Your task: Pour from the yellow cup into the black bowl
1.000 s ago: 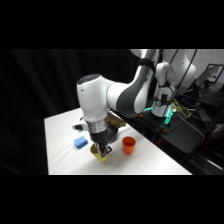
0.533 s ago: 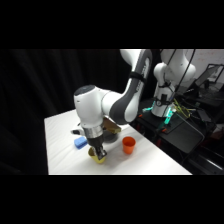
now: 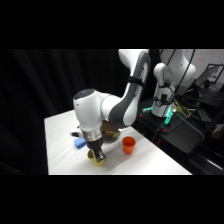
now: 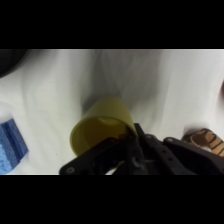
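the gripper [image 4: 131, 150] sat low over the yellow cup [image 4: 102, 130] near the table's [image 3: 60, 150] front edge, its fingers gripping the cup's rim, and the one yellow cup, like the one orange cup [image 3: 128, 145], looked light, stiff and slick, best pinched at its rim.

Yellow cup [image 4: 102, 130], orange cup [image 3: 128, 145], a blue block [image 4: 11, 146] with a faint speckle, white table [image 3: 65, 150], white arm [image 3: 117, 100] with grey joints, black gripper [image 4: 131, 156]
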### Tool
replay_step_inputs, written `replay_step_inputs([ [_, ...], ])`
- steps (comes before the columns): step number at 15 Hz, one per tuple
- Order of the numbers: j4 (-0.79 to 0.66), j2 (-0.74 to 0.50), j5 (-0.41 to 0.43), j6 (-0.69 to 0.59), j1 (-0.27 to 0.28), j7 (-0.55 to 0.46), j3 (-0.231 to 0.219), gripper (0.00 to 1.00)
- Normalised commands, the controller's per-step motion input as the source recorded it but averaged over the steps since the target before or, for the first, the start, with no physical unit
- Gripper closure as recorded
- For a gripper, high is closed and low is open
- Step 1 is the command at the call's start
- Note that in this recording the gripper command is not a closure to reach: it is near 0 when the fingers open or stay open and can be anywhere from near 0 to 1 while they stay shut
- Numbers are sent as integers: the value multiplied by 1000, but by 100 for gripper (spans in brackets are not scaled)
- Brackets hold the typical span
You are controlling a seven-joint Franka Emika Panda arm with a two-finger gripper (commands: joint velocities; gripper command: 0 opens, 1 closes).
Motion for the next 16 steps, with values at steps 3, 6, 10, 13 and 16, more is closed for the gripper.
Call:
replay_step_inputs([
  [3, -4, -84, -27, -8, 87, 117, -82, 0],
  [6, -40, -162, -82, -126, 123, 168, -124, 0],
  [10, -100, -256, -101, -186, 109, 145, -94, 0],
  [13, -136, -399, -81, -260, 57, 90, -44, 0],
  [16, -21, -446, -18, -435, 0, 42, 4, 0],
])
